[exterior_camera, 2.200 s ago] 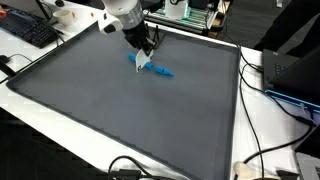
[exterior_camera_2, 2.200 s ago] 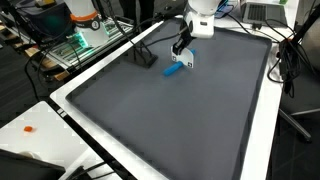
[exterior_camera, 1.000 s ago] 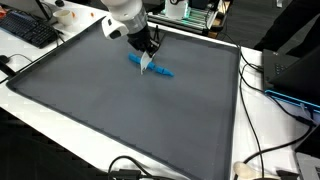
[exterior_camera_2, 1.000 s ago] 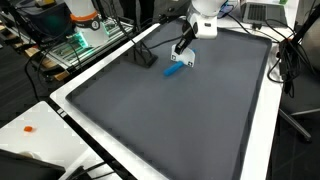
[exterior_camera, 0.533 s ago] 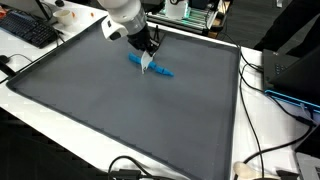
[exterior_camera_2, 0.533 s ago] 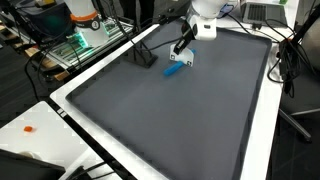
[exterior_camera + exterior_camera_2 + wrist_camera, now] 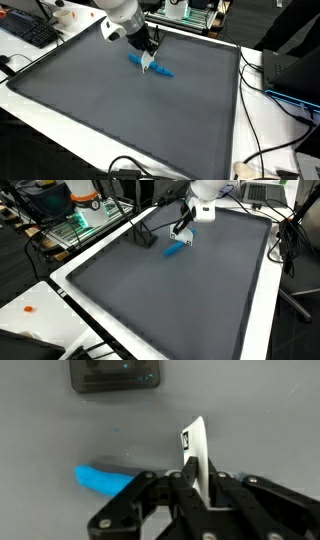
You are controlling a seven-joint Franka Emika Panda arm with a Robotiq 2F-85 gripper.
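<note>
Nearest the wrist camera, the black Robotiq gripper [image 7: 198,488] was clenched on a thin white card [image 7: 197,445] bearing a small black printed mark, with the card standing upright between the jaws and rising past the fingertips. Just beyond, at about nine o'clock from the card, a bright blue plastic cylinder [image 7: 105,480] lay flat on the dark grey mat [image 7: 260,420], close beside the fingers; whether it touched them could not be told. Farther out, at about eleven o'clock, a dark rectangular box [image 7: 115,374] sat on the same mat, well apart from the cylinder. In both exterior views the gripper [image 7: 148,60] [image 7: 184,234] hung low over the far part of the mat [image 7: 120,110] [image 7: 170,300], the blue cylinder [image 7: 163,71] [image 7: 176,250] just beside its tips. The mat covered a white table [image 7: 40,112].
</note>
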